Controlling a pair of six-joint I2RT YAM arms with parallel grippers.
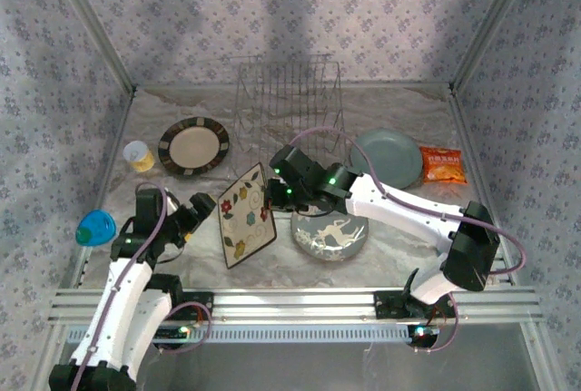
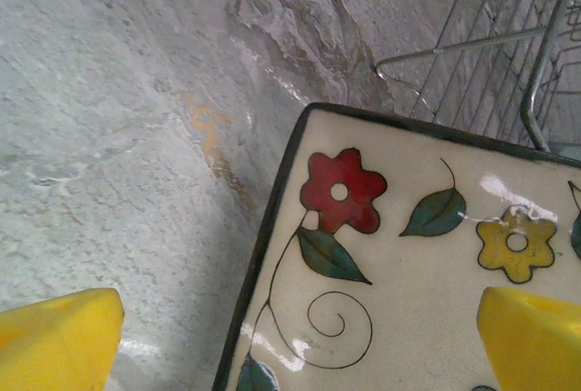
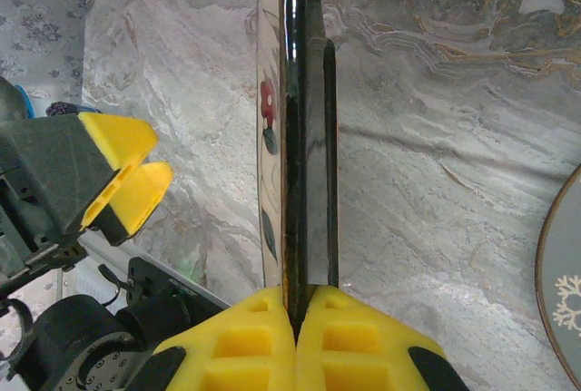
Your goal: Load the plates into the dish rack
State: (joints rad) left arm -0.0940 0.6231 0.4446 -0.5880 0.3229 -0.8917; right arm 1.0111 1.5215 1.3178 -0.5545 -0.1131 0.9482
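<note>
The square cream plate [image 1: 247, 215] with flowers and leaves stands on edge, lifted off the table. My right gripper [image 1: 270, 193] is shut on its dark right rim, which runs edge-on [image 3: 295, 137] from between the yellow pads [image 3: 297, 318]. My left gripper [image 1: 204, 209] is open just left of the plate, whose patterned face [image 2: 427, 264] lies between and beyond its yellow fingertips [image 2: 54, 341]. The deer plate [image 1: 329, 233] lies flat under the right arm. A brown-rimmed plate [image 1: 193, 146] and a grey-blue plate [image 1: 388, 157] lie flat. The wire dish rack [image 1: 289, 92] stands at the back.
A small yellow cup [image 1: 138, 155] stands left of the brown-rimmed plate. An orange packet [image 1: 442, 164] lies at the right, and a blue object [image 1: 95, 226] at the left edge. The rack's wires [image 2: 508, 37] are close beyond the square plate. Patterned walls enclose the table.
</note>
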